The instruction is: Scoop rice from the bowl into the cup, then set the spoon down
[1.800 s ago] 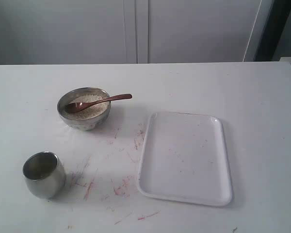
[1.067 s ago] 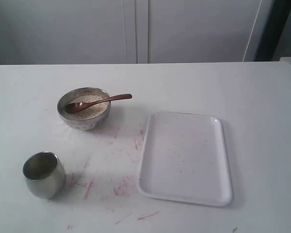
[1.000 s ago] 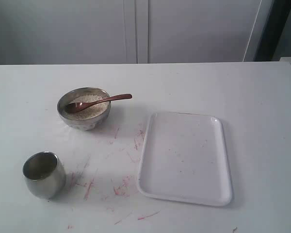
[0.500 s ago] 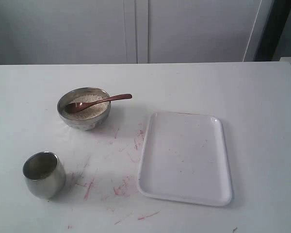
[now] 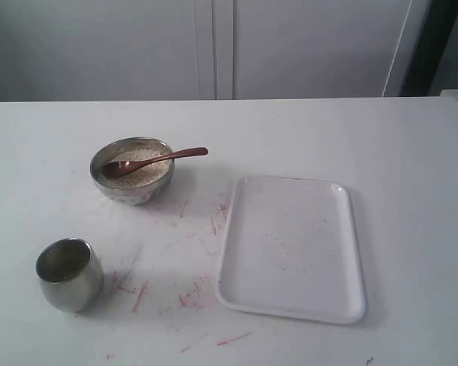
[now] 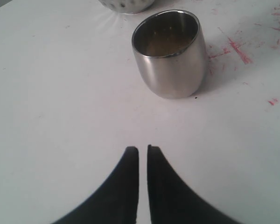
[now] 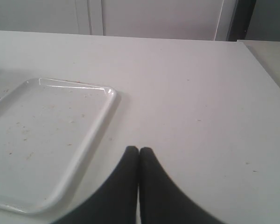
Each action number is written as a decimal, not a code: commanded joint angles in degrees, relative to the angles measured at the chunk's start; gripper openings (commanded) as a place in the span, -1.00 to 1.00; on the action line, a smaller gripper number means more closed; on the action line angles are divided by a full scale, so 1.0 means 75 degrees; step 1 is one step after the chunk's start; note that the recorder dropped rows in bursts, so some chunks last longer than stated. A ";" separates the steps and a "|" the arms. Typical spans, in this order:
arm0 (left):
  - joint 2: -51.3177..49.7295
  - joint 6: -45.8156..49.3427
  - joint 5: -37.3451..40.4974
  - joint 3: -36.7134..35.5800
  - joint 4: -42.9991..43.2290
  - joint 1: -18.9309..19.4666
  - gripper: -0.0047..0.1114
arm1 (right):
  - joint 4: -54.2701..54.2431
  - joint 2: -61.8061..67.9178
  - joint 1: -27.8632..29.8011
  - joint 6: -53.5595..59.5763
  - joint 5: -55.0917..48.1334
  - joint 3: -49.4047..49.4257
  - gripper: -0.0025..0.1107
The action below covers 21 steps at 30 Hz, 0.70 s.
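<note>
The left gripper point(image 6: 140, 149) is seen with its two black fingers drawn together, only a thin slit left between them and nothing held. It is poised above the white table point(image 5: 412, 191), near the small rounded steel tumbler that serves as the cup point(image 5: 69, 274). The right gripper point(image 7: 139, 150) is likewise closed, tip against tip, with nothing grasped, beside the near corner of the flat white rectangular plastic tray point(image 5: 290, 248).

In the exterior view, the cup is set upright at the near left. Faint red scuff marks point(image 5: 141, 293) are spread over the table between cup and tray. Farther back, the wide shallow brushed-steel bowl point(image 5: 133, 191) is placed well apart from the cup and is filled with off-white rice point(image 5: 149, 171). The dark reddish-brown wooden spoon point(image 5: 156, 160) is laid in the rice, its slim handle propped on the rim and pointed rightward. Pale cabinet doors point(image 5: 214, 46) are seen behind the table.
</note>
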<state>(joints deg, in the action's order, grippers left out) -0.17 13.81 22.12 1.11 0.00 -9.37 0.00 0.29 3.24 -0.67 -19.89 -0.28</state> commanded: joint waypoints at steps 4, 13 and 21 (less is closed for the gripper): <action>0.0023 -0.0045 0.0255 -0.0070 0.0000 -0.0016 -0.67 | 0.0000 -0.0039 0.0032 0.0089 0.0034 0.0038 -0.96; 0.0023 -0.0045 0.0255 -0.0070 0.0000 -0.0016 -0.67 | 0.0000 -0.0039 0.0032 0.0089 0.0332 0.0038 -0.96; 0.0023 -0.0045 0.0255 -0.0070 0.0000 -0.0016 -0.67 | 0.0000 -0.0039 0.0032 0.0089 0.4233 0.0038 -0.96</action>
<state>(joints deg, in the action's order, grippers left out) -0.17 13.81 22.12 1.11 0.00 -9.37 0.00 0.29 3.24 -0.67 1.49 -0.28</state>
